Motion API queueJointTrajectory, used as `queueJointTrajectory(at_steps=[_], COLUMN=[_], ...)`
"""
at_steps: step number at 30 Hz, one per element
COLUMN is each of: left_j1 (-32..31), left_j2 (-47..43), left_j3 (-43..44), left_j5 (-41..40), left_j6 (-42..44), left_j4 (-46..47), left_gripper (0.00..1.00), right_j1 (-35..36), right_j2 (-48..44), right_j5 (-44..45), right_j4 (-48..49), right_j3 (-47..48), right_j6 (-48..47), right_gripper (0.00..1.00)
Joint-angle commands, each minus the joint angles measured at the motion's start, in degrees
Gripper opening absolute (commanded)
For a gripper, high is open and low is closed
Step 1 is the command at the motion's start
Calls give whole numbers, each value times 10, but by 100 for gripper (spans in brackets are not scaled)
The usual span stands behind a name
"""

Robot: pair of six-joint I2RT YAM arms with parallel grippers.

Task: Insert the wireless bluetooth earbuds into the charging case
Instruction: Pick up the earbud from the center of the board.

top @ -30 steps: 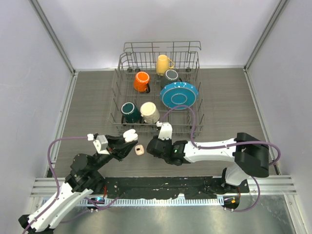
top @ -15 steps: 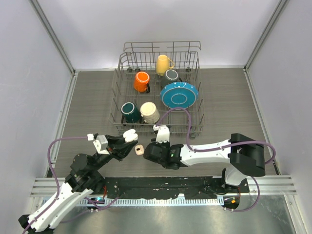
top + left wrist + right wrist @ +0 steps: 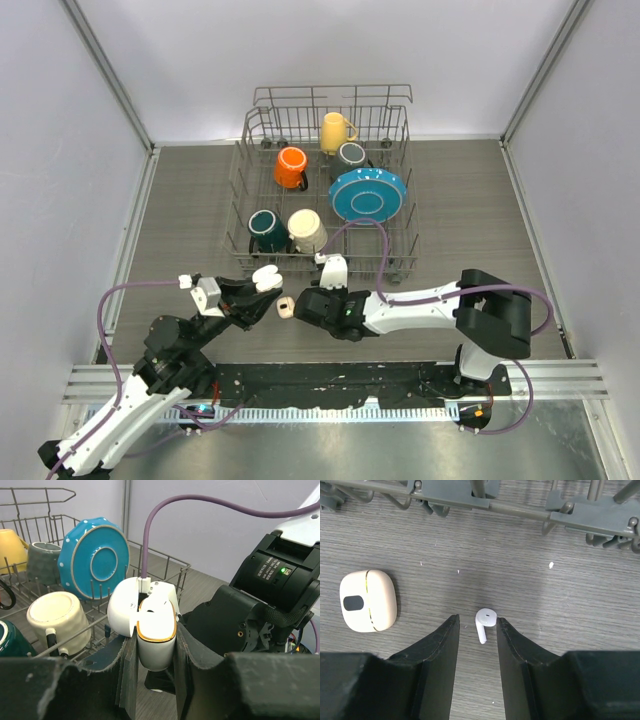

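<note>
Nearest the arms, the left gripper (image 3: 156, 645) is shut tight on the open charging case (image 3: 156, 625). It holds the case up off the table (image 3: 470, 215), with the lid (image 3: 122, 612) flipped back toward 10 o'clock. Just past it, the right gripper (image 3: 475, 624) points down with its jaws partly open, one on each side of a tiny white earbud (image 3: 484, 621) that lies flat on the wood. The bud sits closer to the jaw at 3 o'clock. When the jaws close, that jaw may hit first and push the bud sideways or spin it. The bud looks smooth and shiny, so it could also pop out of a pinch and skip away. A closed case (image 3: 368, 607) lies at 9 o'clock from the bud, and a bump from the arm could knock it. Farther off at 12 o'clock is the dish rack (image 3: 325, 190). A bud that shoots that way could slide under its wires and be hard to reach. Later, if the held case slips in its grip, the bud could go in crooked.
</note>
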Motion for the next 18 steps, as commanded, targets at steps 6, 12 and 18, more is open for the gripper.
queueJointTrajectory(at_steps=[6, 12, 18], left_j1=[1, 1, 2], left_j2=[-6, -4, -6], left_j3=[9, 9, 9], left_j5=[-8, -7, -8], left_j6=[2, 2, 2], left_j4=[16, 17, 16], left_gripper=[0, 0, 0], right_j1=[-17, -17, -18], right_j2=[23, 32, 29], right_j5=[-15, -21, -29], right_j4=[26, 28, 25], right_j3=[3, 1, -8], right_j6=[1, 3, 7], right_gripper=[41, 41, 38])
